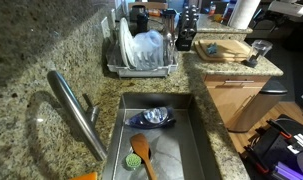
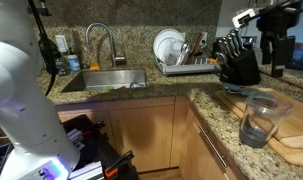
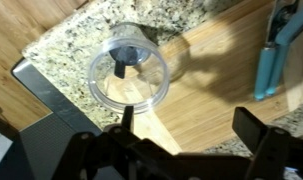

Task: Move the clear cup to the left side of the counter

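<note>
The clear cup [image 3: 128,72] stands upright, with a dark object in it, at the corner of a pale wooden cutting board [image 3: 206,95], partly over the speckled granite counter [image 3: 181,20]. In both exterior views the clear cup [image 1: 259,52] [image 2: 261,118] sits at the counter's end, far from the sink. My gripper [image 3: 191,128] is open and empty. It hangs above the board, and the cup lies just beyond its left finger in the wrist view. In an exterior view the gripper [image 2: 278,62] is well above the cup, not touching it.
A dish rack [image 1: 141,50] [image 2: 181,57] with plates stands behind the steel sink [image 1: 156,140]. A faucet [image 1: 76,110] rises beside the sink. A knife block [image 2: 236,60] stands near the board, and dark bottles stand by the faucet. A blue utensil [image 3: 269,55] lies on the board.
</note>
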